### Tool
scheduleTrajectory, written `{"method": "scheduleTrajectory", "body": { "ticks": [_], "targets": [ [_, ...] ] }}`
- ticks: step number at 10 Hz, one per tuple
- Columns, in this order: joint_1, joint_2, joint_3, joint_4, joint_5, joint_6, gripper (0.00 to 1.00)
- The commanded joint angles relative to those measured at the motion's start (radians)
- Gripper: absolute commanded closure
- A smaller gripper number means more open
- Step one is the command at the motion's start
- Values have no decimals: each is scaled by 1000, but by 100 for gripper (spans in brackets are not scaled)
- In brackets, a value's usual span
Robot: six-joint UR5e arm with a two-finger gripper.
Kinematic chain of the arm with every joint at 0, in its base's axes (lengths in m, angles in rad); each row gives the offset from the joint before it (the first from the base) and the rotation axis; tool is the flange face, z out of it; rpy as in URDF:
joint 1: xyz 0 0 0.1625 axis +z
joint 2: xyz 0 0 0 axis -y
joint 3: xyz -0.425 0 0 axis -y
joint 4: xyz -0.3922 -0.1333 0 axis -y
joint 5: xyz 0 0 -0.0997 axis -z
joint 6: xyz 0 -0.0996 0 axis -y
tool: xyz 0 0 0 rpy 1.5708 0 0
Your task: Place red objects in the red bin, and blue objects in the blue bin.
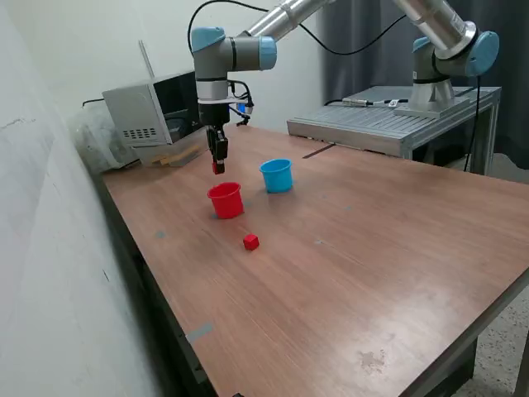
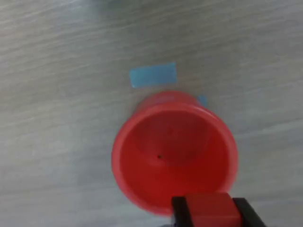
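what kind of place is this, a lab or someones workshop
Probably a robotics lab: a wooden worktable carries a sorting setup of small red plastic cup and light blue plastic cup, the robot arm stands on a metal bench, with a grey electronics box behind.

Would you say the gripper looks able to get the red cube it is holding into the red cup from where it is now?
Probably yes. The gripper, shut on a red cube, hangs just above the red cup, whose mouth is open and looks empty, with nothing between them.
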State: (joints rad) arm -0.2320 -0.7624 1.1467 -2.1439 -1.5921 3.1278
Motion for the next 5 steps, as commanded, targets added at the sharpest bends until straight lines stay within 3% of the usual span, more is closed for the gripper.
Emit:
{"method": "scheduleTrajectory", "body": {
  "ticks": [1,2,3,5],
  "targets": [
    [-1,34,2,-11,-5,0,100],
    [-1,41,4,-11,-6,0,100],
    [-1,44,7,-11,-20,0,0],
    [-1,46,2,-13,-26,-3,0]
  ]
}}
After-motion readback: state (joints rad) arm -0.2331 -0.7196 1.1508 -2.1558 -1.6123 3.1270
